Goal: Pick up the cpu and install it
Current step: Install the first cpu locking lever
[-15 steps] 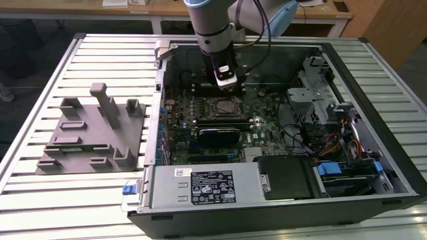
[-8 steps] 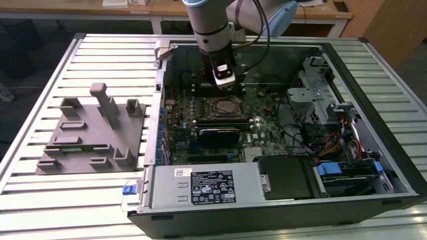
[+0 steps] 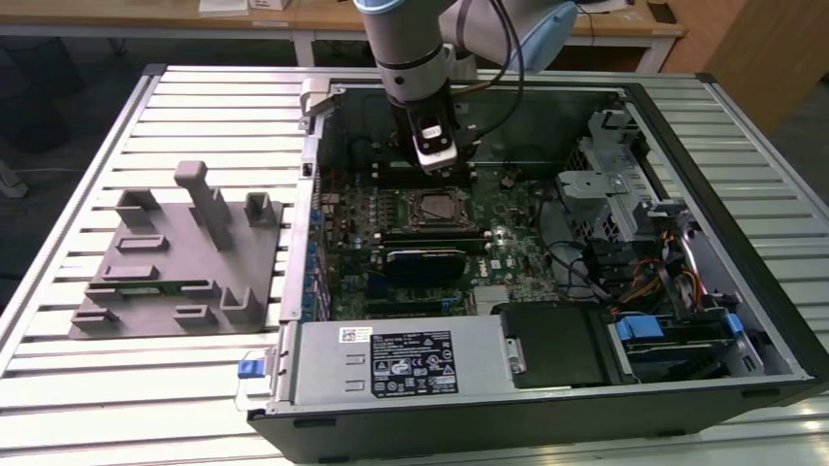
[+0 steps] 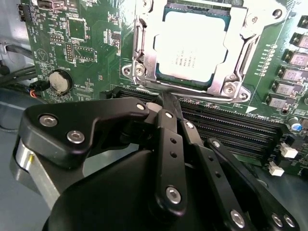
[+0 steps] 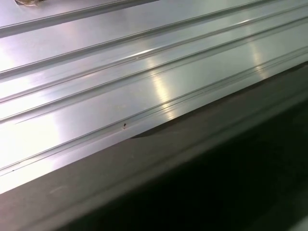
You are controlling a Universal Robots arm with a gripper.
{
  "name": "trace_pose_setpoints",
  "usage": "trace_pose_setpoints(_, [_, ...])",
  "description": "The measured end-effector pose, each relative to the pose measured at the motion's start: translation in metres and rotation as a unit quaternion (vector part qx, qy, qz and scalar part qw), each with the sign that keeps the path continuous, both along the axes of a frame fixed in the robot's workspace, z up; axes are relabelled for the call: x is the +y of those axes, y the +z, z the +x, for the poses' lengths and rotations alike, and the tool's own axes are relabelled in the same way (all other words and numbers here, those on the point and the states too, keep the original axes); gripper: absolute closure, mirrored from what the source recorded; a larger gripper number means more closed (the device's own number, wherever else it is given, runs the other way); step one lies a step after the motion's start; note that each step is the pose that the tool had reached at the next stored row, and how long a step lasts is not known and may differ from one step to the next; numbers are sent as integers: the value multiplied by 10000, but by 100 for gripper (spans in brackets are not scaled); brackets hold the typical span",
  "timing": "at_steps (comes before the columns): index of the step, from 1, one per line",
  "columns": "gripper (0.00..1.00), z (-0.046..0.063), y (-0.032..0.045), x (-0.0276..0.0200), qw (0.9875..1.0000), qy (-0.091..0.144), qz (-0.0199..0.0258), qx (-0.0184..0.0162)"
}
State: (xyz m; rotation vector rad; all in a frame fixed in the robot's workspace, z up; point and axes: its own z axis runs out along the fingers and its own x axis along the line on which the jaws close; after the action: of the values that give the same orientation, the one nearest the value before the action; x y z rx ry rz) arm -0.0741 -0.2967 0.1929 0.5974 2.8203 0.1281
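The cpu already sits in the socket on the motherboard, at the upper middle of the second wrist view, so by the look of it the placing is done; whether the socket is latched I cannot tell. The gripper hangs just beside the socket with its fingers pressed together on nothing. In the exterior view the open case at center right holds the board, cables and drives; the grey tray lies at left on the tabletop.
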Motion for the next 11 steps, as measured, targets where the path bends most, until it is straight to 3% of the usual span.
trace_pose_setpoints(11, [89,0,-14,-9,10000,0,-30,-4])
